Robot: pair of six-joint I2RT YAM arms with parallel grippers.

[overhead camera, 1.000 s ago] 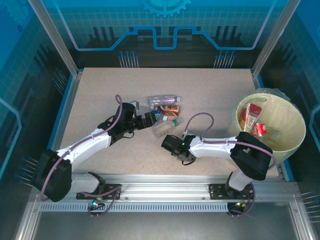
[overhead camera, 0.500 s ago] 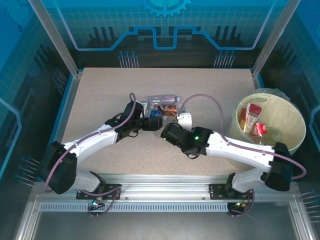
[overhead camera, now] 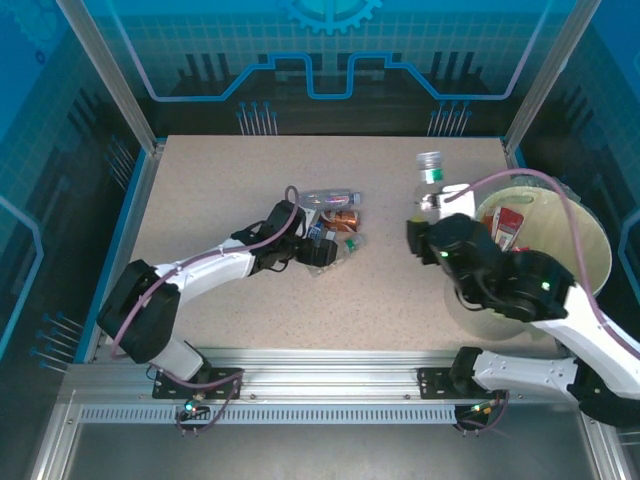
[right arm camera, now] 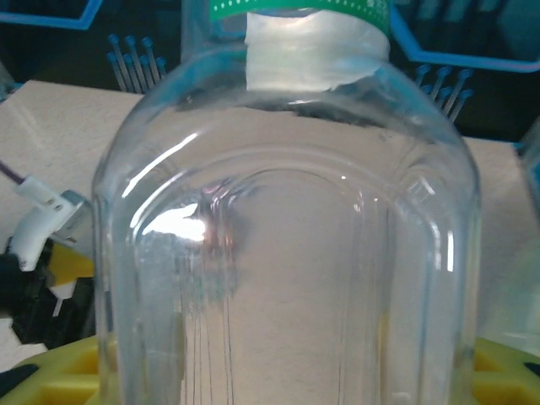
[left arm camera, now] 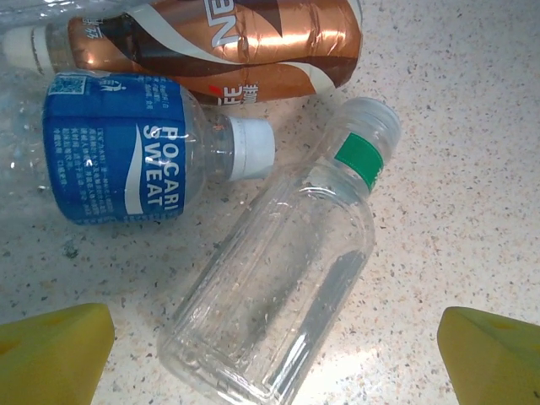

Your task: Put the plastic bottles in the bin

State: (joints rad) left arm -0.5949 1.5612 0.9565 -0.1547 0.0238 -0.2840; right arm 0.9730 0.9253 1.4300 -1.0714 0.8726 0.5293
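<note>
Right arm point(overhead camera: 520, 285) hides the round yellow-green bin's point(overhead camera: 578, 215) near rim. Left of it, a clear plastic bottle's point(overhead camera: 429, 182) base is obscured.

text log | blue-label bottle point(left arm camera: 114, 152): POCARI SWEAT | brown bottle point(left arm camera: 236, 42): partial "NE"

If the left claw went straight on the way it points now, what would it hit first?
The left gripper, jaws open, would most likely meet the clear green-banded bottle lying on the table straight ahead. How far off it is, is hard to judge.
</note>
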